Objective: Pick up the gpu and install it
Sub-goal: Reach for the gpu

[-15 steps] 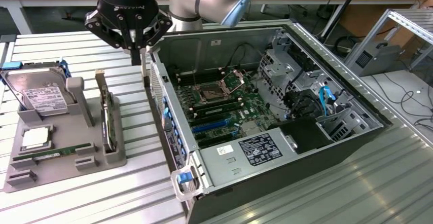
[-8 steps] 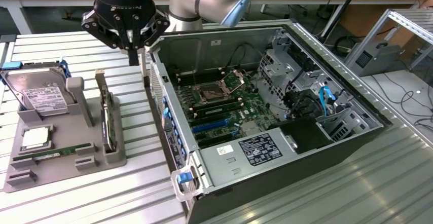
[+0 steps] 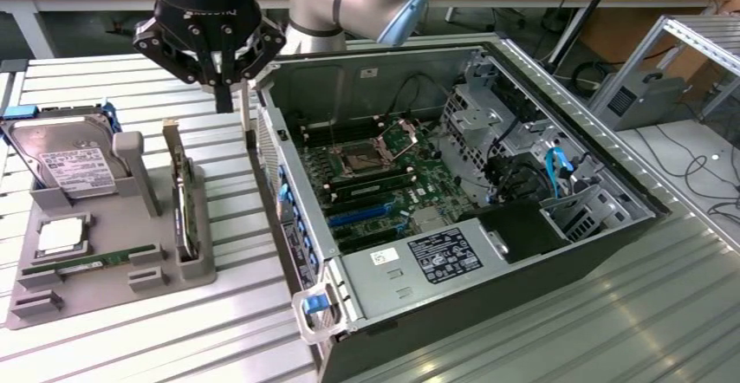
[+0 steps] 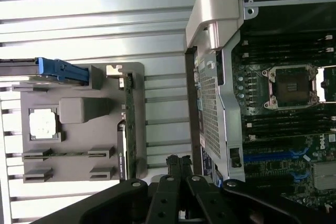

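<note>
The gpu (image 3: 178, 194) stands on its long edge in a slot of the grey holder (image 3: 197, 266), a thin dark card with a silvery bracket at its far end. In the wrist view the gpu (image 4: 126, 125) appears edge-on inside the holder (image 4: 137, 93). My gripper (image 3: 223, 104) hangs above the table between the holder and the open computer case (image 3: 382, 309), past the card's far end and clear of it. Its fingers (image 4: 178, 163) are shut together with nothing between them.
A grey hard drive (image 3: 64, 159) with a white label leans at the holder's far left. A green memory stick (image 3: 110, 259) and a processor chip (image 3: 58, 236) lie on the holder. The motherboard (image 3: 382, 171) with blue slots (image 3: 360, 213) lies inside the case. The table is ribbed metal (image 3: 139, 340).
</note>
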`<state>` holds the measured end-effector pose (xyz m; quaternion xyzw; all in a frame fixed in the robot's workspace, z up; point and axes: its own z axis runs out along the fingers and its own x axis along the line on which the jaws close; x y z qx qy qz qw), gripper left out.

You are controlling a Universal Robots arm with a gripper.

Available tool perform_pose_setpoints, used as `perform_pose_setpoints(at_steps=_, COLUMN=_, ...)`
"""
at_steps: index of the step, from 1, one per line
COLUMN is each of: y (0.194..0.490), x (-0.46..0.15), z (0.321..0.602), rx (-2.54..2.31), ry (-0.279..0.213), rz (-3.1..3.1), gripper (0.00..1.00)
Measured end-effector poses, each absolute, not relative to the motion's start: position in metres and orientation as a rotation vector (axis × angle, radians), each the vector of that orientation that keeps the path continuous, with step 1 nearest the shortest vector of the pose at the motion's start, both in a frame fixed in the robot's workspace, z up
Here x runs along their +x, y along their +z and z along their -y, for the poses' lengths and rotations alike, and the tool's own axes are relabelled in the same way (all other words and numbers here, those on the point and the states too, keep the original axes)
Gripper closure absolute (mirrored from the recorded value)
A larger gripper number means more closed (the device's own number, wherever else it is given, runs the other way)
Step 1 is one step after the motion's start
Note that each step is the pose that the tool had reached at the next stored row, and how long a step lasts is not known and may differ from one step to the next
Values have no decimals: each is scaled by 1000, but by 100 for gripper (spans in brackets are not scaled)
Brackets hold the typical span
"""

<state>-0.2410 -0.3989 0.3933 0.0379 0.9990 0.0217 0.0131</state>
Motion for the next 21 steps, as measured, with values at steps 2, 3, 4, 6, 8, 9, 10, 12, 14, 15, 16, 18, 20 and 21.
perform_pose_setpoints(at_steps=2, y=393, x=-243, z=399, rx=118, ry=68, rz=-3112, gripper=89)
perform_pose_setpoints(at_steps=3, y=393, x=-243, z=399, rx=118, ry=68, rz=-3112, gripper=89)
perform_pose_setpoints(at_steps=4, y=393, x=-244, z=399, rx=118, ry=68, rz=-3112, gripper=89)
perform_pose_setpoints(at_steps=6, y=393, x=-245, z=399, rx=118, ry=68, rz=-3112, gripper=89)
perform_pose_setpoints(at_steps=8, y=393, x=-246, z=399, rx=118, ry=68, rz=-3112, gripper=89)
perform_pose_setpoints(at_steps=9, y=393, x=-247, z=399, rx=118, ry=68, rz=-3112, gripper=89)
perform_pose_setpoints(at_steps=10, y=393, x=-248, z=399, rx=118, ry=68, rz=-3112, gripper=89)
perform_pose_setpoints(at_steps=12, y=393, x=-250, z=399, rx=118, ry=68, rz=-3112, gripper=89)
perform_pose_setpoints(at_steps=14, y=393, x=-252, z=399, rx=118, ry=68, rz=-3112, gripper=89)
perform_pose_setpoints(at_steps=15, y=393, x=-253, z=399, rx=118, ry=68, rz=-3113, gripper=89)
perform_pose_setpoints(at_steps=16, y=393, x=-254, z=399, rx=118, ry=68, rz=-3113, gripper=89)
perform_pose_setpoints(at_steps=18, y=393, x=-256, z=399, rx=118, ry=68, rz=-3113, gripper=89)
perform_pose_setpoints(at_steps=20, y=393, x=-258, z=399, rx=118, ry=68, rz=-3113, gripper=89)
perform_pose_setpoints(at_steps=21, y=393, x=-259, z=399, rx=118, ry=68, rz=-3112, gripper=89)
